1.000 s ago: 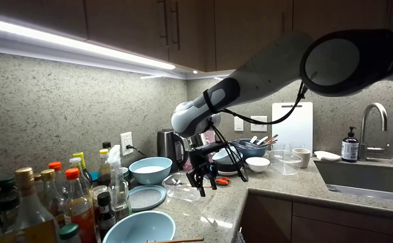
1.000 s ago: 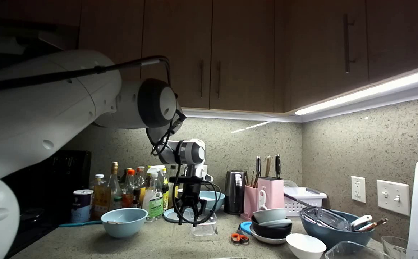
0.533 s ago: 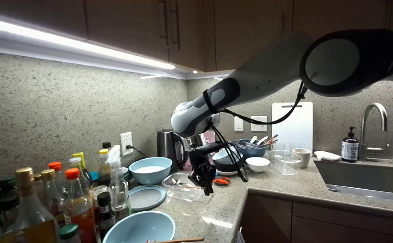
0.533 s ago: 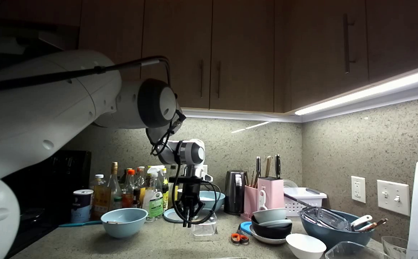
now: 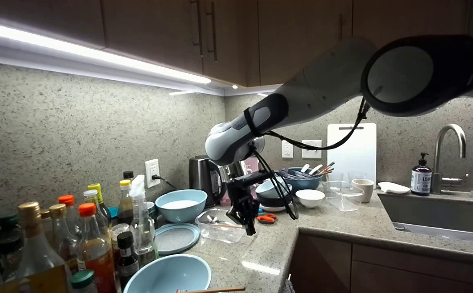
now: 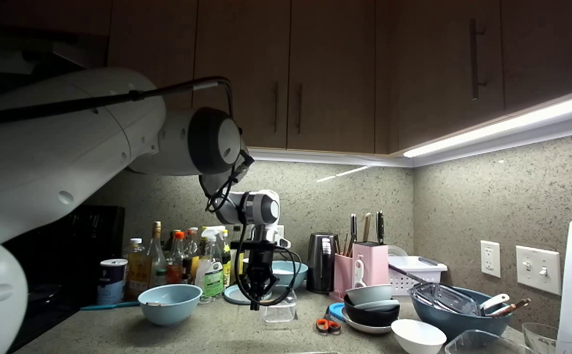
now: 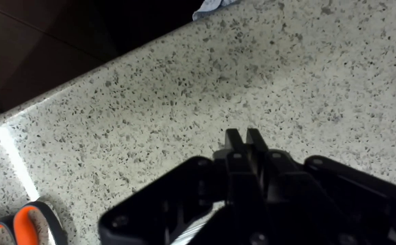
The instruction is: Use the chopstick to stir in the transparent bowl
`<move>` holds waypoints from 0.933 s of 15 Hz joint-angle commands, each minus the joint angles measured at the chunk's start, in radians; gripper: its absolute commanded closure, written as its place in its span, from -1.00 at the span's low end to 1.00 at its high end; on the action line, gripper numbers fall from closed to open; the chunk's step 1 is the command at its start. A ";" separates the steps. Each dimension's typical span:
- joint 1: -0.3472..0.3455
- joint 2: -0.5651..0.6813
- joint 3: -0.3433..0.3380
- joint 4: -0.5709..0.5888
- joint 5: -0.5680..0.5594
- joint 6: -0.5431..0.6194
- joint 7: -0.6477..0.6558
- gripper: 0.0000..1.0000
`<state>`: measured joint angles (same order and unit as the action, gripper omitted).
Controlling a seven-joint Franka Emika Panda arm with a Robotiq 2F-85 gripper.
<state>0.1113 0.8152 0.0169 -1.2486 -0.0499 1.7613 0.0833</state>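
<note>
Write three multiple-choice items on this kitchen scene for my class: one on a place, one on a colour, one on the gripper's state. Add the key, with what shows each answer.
1. Where do the orange-handled scissors lie?
A) in the sink
B) on the counter
C) in the white basket

2. What colour is the knife block?
A) pink
B) green
C) yellow

3. How does the gripper stand?
A) wide open
B) shut on a mug
C) closed on a chopstick

1: B, since both exterior views show them resting there.
2: A, since its pink side shows in an exterior view.
3: C, since the wrist view shows the fingertips side by side, nearly meeting, and an exterior view shows the chopstick running to them.
</note>
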 commanded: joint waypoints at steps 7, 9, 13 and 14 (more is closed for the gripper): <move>0.043 -0.121 -0.002 -0.043 0.006 -0.245 0.093 0.96; 0.035 -0.116 0.001 -0.027 0.022 -0.248 0.110 0.96; 0.041 -0.088 -0.003 0.005 0.001 -0.239 0.107 0.84; 0.040 -0.088 -0.004 0.005 0.001 -0.239 0.109 0.84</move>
<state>0.1536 0.7260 0.0088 -1.2471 -0.0474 1.5255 0.1903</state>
